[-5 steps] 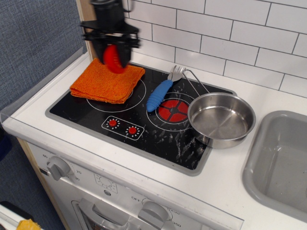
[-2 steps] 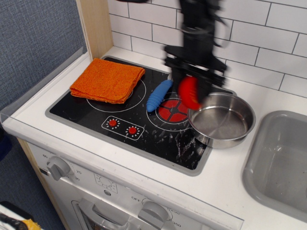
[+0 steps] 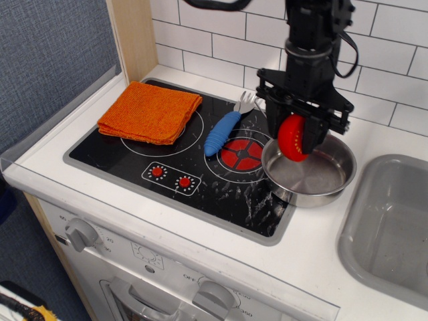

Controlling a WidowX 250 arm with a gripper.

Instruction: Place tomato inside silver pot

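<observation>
— Tomato (image 3: 293, 138): where is it?
— Pinched in my hand (image 3: 299, 136), above the silver pot (image 3: 309, 166), over its left half.
— Orientation?
— On edge, long axis near vertical, rounded back facing left.
— Doing it well?
— I'd lower close to the pot floor before opening, or it could roll out.
</observation>
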